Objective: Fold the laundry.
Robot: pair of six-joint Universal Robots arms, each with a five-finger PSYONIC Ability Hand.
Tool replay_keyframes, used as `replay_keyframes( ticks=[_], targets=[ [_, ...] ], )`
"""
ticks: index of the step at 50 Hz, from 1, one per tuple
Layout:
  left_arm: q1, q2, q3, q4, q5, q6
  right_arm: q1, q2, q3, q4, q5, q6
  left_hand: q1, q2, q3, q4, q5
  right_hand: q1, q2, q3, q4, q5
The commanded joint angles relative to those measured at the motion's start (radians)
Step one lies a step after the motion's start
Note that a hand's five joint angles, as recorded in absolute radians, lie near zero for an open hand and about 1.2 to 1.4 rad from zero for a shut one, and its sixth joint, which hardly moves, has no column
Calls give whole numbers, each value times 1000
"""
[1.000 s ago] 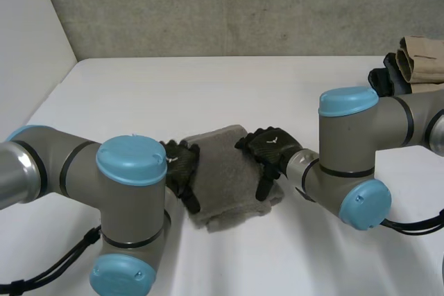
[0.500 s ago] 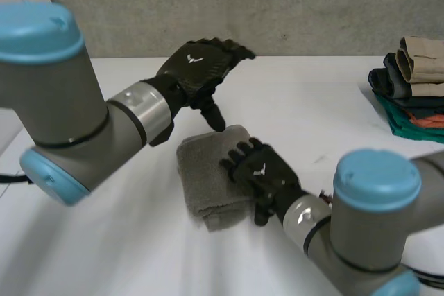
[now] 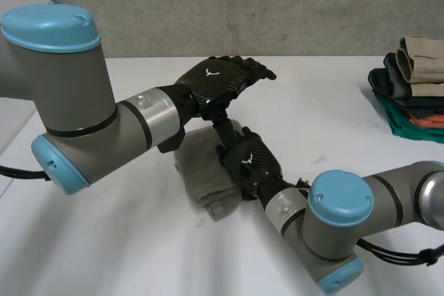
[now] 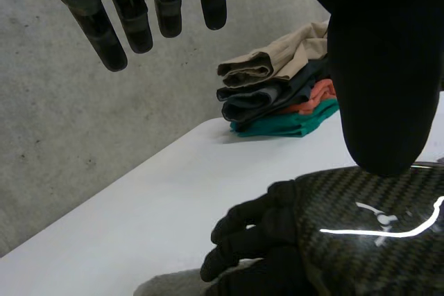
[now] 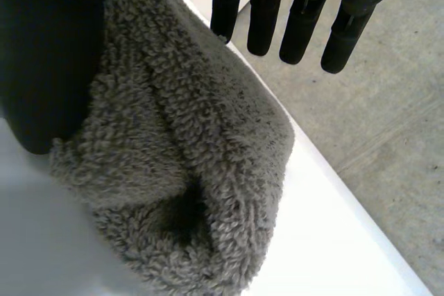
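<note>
Left robot hand drifted rightward, spread | right robot hand flat on grey towel

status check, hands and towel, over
Left hand open, raised above grey towel. Right hand open, palm over it, towel folded. Clothes stack far right, out of the way.

A pile of folded clothes, beige, dark, orange and green, lies at the far right edge of the white table, before a grey concrete wall.
</note>
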Motion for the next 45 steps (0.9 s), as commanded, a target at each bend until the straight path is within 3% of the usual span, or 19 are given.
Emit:
replay_keyframes(
  ticks=[1,3,14,24,32,39,45],
  targets=[
    [-1,4,-1,-1,1,0,-2,31,-53,11,-3,3,-4,-17,-22,-11,-31,587,603,589,586,609],
    [-1,6,-1,-1,1,2,-2,37,-74,12,3,0,-4,-17,-22,-11,-31,970,987,972,969,993],
    [8,30,23,3,-1,2,-15,-25,-203,2,32,32,-1,-14,-19,-8,-28,972,989,974,971,995],
    [57,116,49,30,-2,-6,-216,-147,-404,-11,57,127,-1,-14,-19,-8,-28,972,989,974,971,995],
    [57,142,43,36,-2,-15,-474,-208,-550,-57,63,237,-1,-14,-19,-8,-28,972,989,974,971,995],
    [45,142,34,34,-2,-17,-698,-135,-659,-63,-32,348,2,-11,-16,-5,-26,972,989,974,971,995],
    [36,133,25,36,-2,-15,-847,105,-755,-64,-270,435,2,-11,-16,-5,-25,972,989,974,971,995]
  ],
)
